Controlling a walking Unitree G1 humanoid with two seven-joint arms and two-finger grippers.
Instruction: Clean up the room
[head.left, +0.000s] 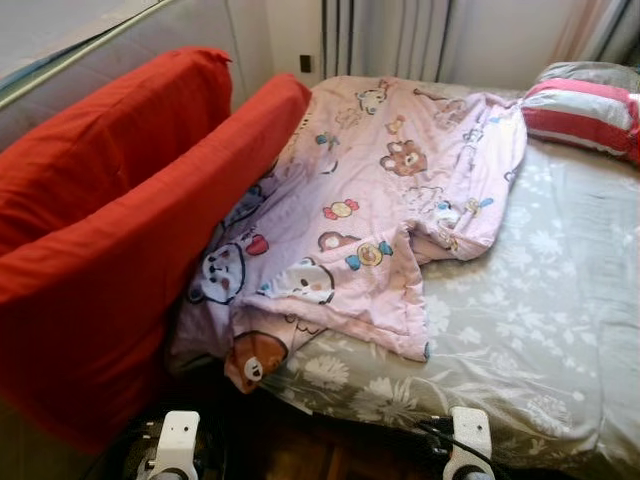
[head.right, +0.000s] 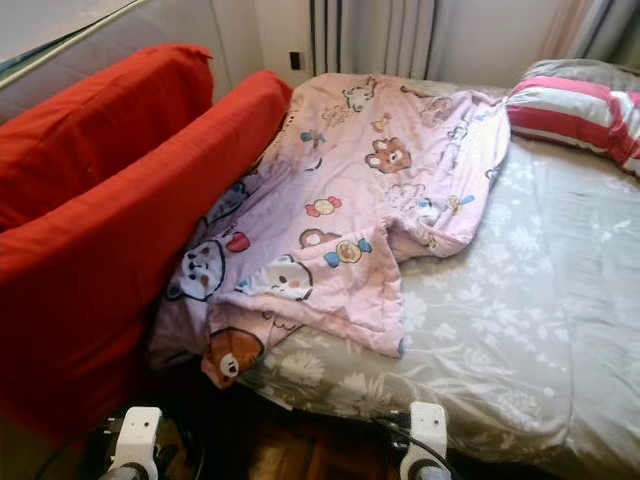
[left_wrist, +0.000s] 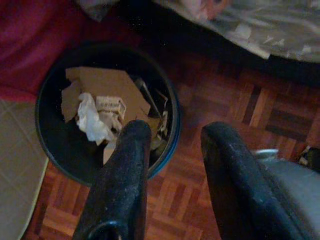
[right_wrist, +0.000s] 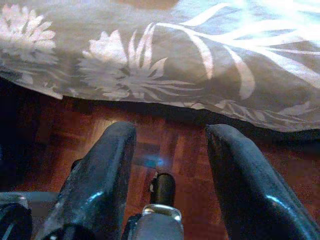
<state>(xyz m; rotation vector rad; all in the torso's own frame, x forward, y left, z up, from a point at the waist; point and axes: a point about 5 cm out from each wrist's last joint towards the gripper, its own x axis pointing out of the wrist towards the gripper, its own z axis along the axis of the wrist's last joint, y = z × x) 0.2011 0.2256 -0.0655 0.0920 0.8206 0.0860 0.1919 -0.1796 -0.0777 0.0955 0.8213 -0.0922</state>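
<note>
Pink cartoon-bear quilt (head.left: 390, 200) sprawls lengthwise across the grey floral bed (head.left: 560, 300), one corner drooping beside red cushions (head.left: 110, 230). Left gripper (left_wrist: 172, 145), jaws spread, hovers over a paper-filled black bin (left_wrist: 55, 135); right gripper (right_wrist: 170, 145) gapes above parquet (right_wrist: 170, 135).

Pink blanket (head.left: 390, 200): soft quilted cloth, matt, printed w/ cartoon bears. Bed sheet (head.left: 560, 300): grey cloth w/ pale flower print, slight sheen in right wrist view. Red cushions (head.left: 130, 220): plain woven cloth, matt. Striped pillow (head.left: 585, 110): cloth, matt. Floor (left_wrist: 250, 110): wood parquet, reddish, semi-gloss. Bin (left_wrist: 50, 145): dark, smooth, prob. plastic; inside, torn brown cardboard (left_wrist: 100, 90) & crumpled white paper (left_wrist: 92, 120). Left claw fingers (left_wrist: 125, 180): black, rough, speckled matt. Right claw fingers (right_wrist: 240, 180): black, smoother, some shine.
</note>
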